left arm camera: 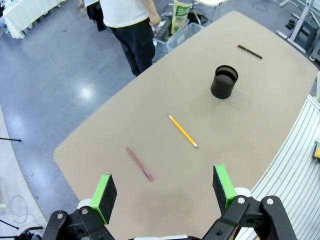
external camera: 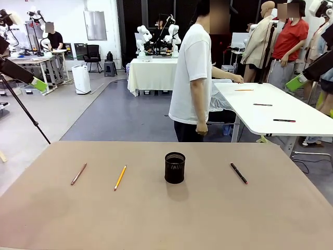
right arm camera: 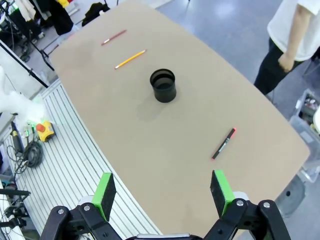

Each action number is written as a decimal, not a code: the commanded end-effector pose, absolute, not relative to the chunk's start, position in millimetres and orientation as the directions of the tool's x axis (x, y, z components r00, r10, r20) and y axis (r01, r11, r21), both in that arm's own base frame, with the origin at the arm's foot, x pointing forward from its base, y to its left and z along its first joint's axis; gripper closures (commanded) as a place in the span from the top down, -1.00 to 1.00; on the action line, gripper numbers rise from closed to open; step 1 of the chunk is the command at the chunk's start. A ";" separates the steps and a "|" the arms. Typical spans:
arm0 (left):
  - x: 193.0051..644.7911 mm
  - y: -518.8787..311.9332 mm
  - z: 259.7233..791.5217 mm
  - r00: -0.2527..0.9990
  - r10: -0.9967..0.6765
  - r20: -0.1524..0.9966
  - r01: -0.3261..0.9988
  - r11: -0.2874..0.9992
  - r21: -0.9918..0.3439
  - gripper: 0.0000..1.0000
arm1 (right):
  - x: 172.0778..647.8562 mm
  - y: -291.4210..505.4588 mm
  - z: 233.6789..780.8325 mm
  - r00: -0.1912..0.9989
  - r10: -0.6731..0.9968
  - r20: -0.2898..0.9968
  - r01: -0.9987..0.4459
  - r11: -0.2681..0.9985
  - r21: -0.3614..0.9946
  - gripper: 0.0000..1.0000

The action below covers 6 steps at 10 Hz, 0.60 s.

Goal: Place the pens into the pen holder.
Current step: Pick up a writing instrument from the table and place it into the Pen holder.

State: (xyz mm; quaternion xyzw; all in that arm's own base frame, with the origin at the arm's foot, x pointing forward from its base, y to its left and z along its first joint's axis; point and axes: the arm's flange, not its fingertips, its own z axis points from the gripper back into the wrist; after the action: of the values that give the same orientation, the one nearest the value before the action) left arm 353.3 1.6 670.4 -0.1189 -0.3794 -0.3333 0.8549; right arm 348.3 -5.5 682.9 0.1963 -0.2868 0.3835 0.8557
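On the tan table [external camera: 218, 219] a black pen holder [external camera: 175, 167] stands upright. A pinkish-brown pen [external camera: 78, 174] and yellow pencil [external camera: 120, 177] lie left of it, a black pen [external camera: 239, 173] right.

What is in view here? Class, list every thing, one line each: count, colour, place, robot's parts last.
table: one, light brown, foreground.
pen holder: one, black mesh, upright near the table's middle.
yellow pencil: one, yellow-orange, lying left of the pen holder.
pinkish-brown pen: one, pinkish-brown, lying farther left, apart from the pencil.
black pen: one, black, lying right of the pen holder.
white table: one, white, behind at the right.
other pens: three, one orange, two dark, on the white table.
people: several, one in a white T-shirt, standing at the table's far side, the others farther back.
left gripper: one, black with green pads, open, raised at the table's left.
right gripper: one, black with green pads, open, raised at the right.
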 end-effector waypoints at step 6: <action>408.1 -112.7 577.5 0.758 -0.445 0.477 0.498 0.867 0.017 1.00 | 348.5 -3.6 684.8 0.544 0.537 0.645 -0.769 0.627 0.126 1.00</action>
State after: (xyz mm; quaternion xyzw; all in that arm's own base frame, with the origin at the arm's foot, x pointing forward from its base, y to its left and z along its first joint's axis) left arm 402.9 -110.6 581.5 -0.0730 -0.2462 -0.2676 0.9287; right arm 348.3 -4.8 683.1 0.1955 -0.2861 0.3838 0.8559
